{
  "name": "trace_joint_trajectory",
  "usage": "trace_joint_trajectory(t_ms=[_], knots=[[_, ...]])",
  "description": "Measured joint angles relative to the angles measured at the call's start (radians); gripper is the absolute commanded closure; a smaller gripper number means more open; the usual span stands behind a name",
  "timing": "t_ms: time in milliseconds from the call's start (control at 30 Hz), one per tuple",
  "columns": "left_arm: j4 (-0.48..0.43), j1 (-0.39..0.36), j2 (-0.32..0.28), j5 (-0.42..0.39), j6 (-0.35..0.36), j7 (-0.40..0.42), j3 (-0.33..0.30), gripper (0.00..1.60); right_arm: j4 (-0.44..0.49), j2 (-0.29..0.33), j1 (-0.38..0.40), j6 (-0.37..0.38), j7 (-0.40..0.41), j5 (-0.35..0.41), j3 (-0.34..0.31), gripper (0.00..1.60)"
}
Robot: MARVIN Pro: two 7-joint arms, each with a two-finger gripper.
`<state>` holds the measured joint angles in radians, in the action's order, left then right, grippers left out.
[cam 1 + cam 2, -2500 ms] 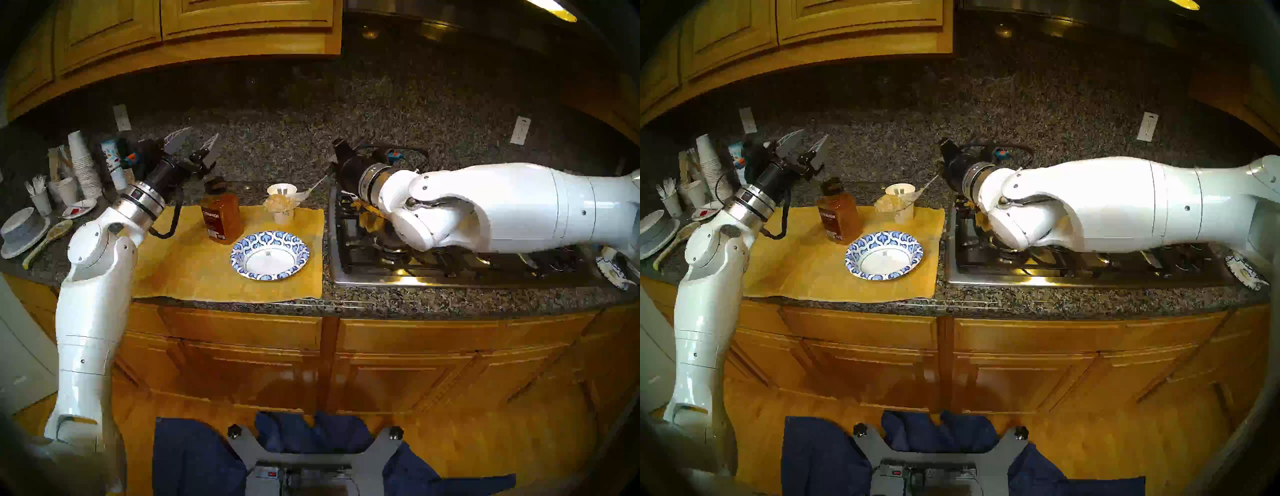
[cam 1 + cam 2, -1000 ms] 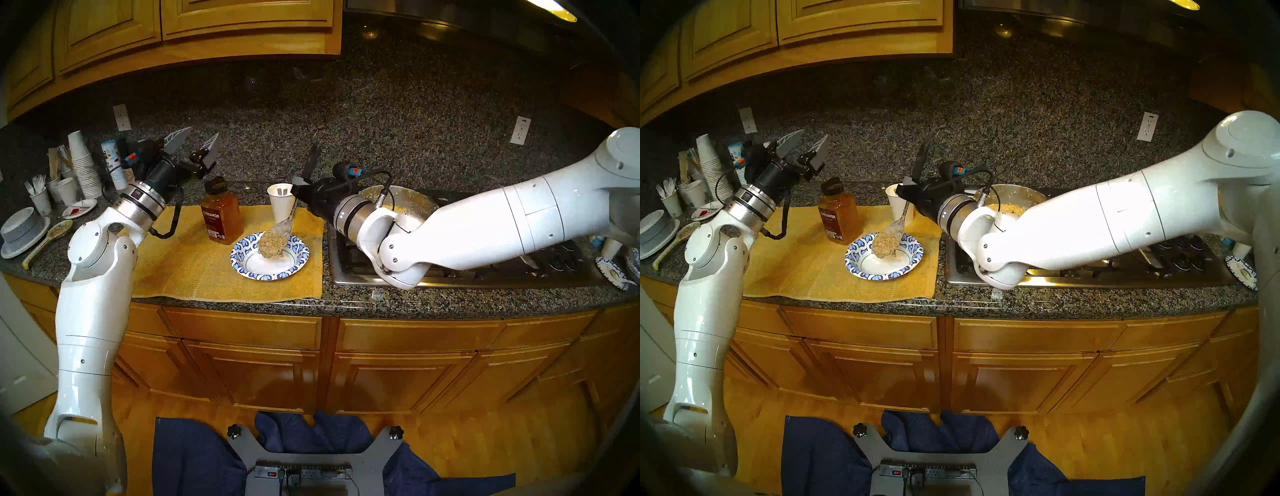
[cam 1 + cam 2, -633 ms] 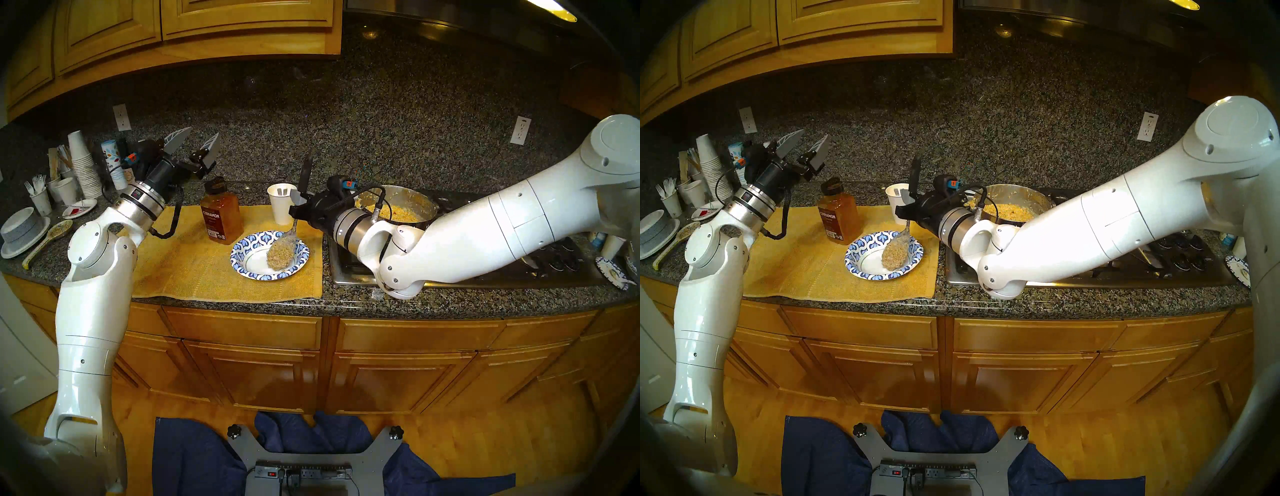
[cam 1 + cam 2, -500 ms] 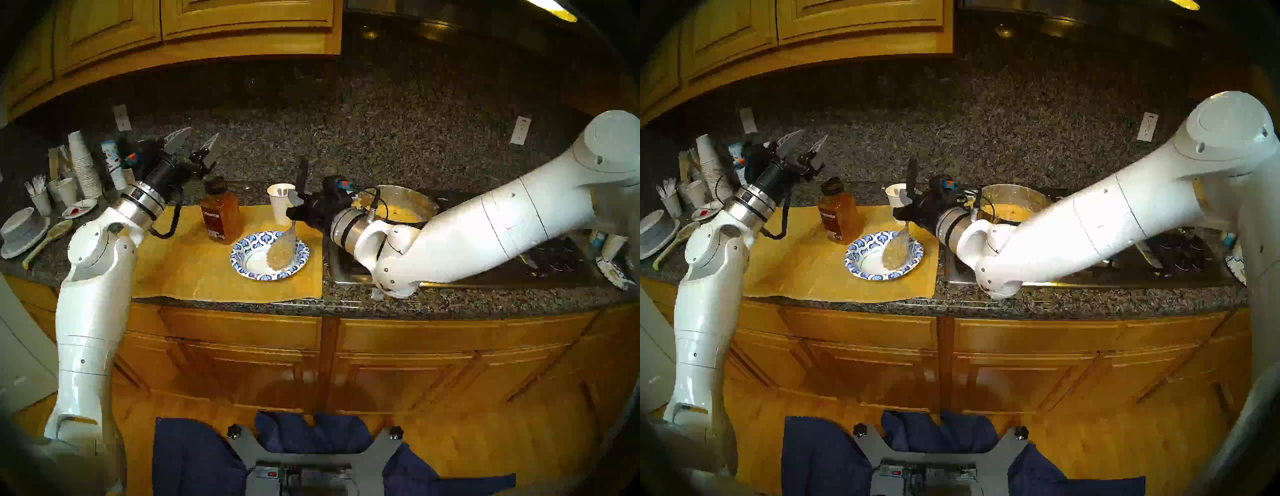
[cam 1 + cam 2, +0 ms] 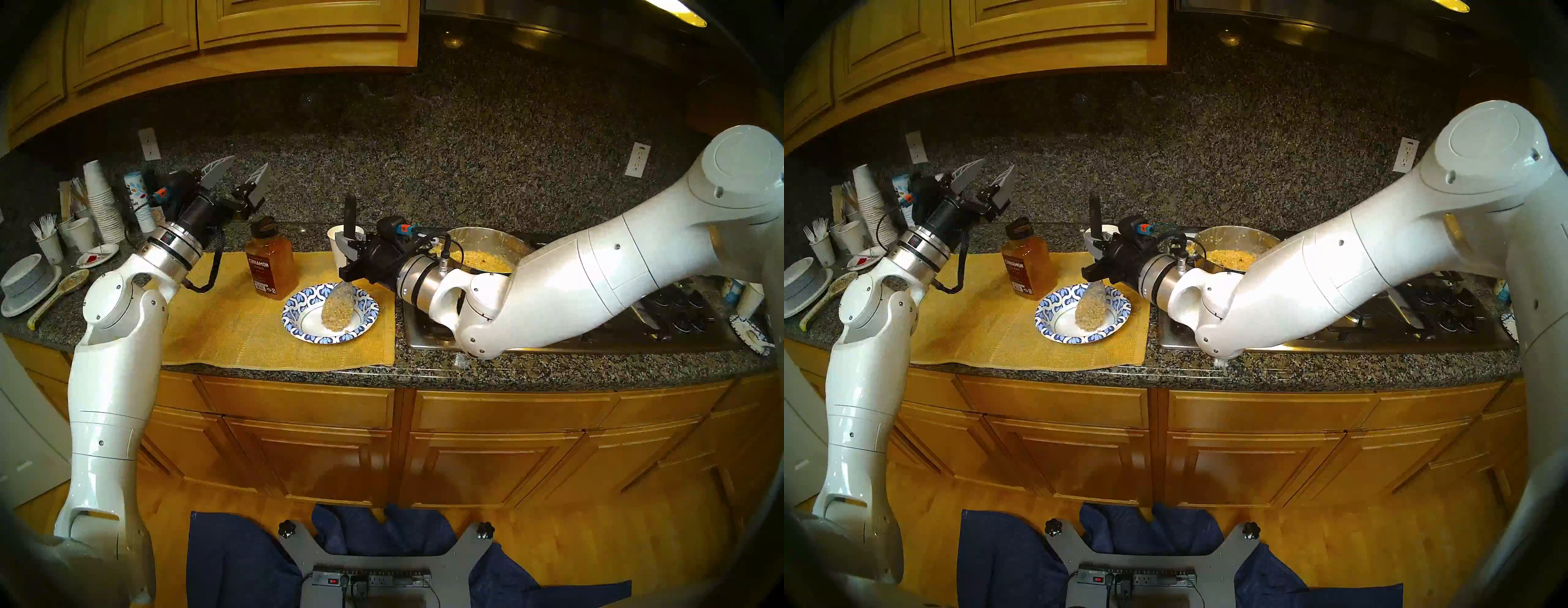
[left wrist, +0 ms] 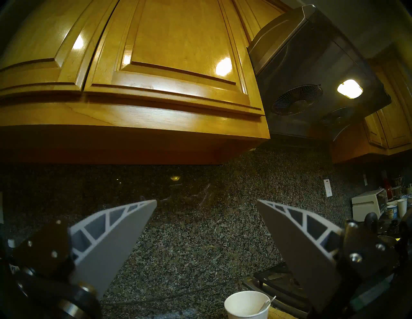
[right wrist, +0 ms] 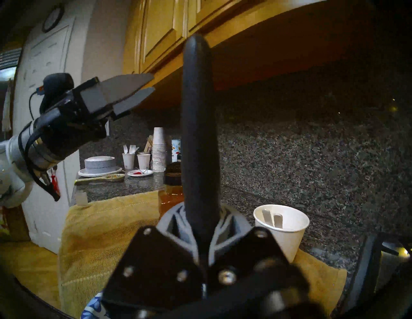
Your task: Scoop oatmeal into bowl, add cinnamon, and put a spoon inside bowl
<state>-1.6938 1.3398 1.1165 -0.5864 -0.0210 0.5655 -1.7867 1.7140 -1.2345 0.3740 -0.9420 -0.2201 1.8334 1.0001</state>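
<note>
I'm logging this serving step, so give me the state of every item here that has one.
left gripper: open, empty, raised.
right gripper: shut on the ladle's dark handle.
ladle: handle upright, scoop tipped over the bowl.
oatmeal: clinging to the scoop, touching the bowl's floor.
bowl: upright, otherwise empty.
cinnamon: upright, capped.
pot: uncovered, oatmeal inside.
</note>
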Motion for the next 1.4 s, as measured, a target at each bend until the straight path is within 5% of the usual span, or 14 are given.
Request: trace_joint_trajectory(t_ms=[500,1000,1400], knots=[[0.000,0.000,0.000,0.000,0.000,0.000,0.000,0.00,-0.017,0.004,0.012,-0.007,-0.145,-0.358,0.038,1.60],[0.000,0.000,0.000,0.000,0.000,0.000,0.000,0.00,-0.020,0.036,0.036,-0.007,-0.294,-0.591,0.033,1.60],[0.000,0.000,-0.001,0.000,0.000,0.000,0.000,0.00,0.006,0.053,0.005,0.000,-0.475,-0.872,0.037,1.60]])
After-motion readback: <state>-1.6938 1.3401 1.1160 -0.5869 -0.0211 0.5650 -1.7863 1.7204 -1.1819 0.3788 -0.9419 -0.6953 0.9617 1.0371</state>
